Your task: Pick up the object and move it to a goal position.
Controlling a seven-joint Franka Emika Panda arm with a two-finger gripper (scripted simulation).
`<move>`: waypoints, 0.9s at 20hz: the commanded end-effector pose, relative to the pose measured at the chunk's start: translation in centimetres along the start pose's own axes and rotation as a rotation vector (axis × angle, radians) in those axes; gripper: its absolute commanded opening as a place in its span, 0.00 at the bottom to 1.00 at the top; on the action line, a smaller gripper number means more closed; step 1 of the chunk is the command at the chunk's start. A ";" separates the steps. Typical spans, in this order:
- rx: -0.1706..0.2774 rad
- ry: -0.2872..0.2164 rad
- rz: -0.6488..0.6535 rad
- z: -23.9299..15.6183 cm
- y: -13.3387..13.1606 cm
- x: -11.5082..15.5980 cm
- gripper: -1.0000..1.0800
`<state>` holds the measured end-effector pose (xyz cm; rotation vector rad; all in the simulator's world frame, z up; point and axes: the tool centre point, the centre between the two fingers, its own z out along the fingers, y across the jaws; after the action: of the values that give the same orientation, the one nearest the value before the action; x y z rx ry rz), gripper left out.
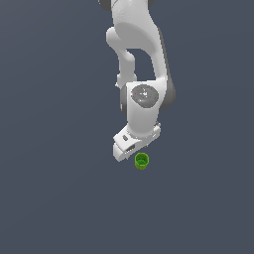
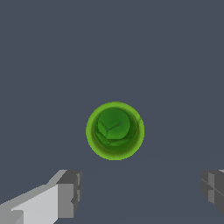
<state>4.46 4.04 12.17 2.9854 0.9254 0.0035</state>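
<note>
— Wrist view: what is seen?
— A small bright green hollow cup (image 2: 115, 131) is seen upright on the flat grey-blue floor (image 2: 43, 65), its mouth facing the camera.
— And the white gripper (image 2: 140, 192)?
— It is spread wide, holding nothing; the cup lies apart from both grey fingertips (image 2: 70, 192).

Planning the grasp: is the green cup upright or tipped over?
Upright: the wrist view looks straight into the green cup, its rim a full circle around the bottom.
</note>
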 end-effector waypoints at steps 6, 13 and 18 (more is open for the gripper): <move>0.007 0.001 -0.223 1.5 -0.7 1.6 0.96; 0.013 0.004 -0.358 2.5 -1.1 2.6 0.96; 0.015 0.005 -0.408 2.8 -1.3 3.0 0.96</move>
<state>6.15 6.64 9.43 2.7600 1.4984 -0.0009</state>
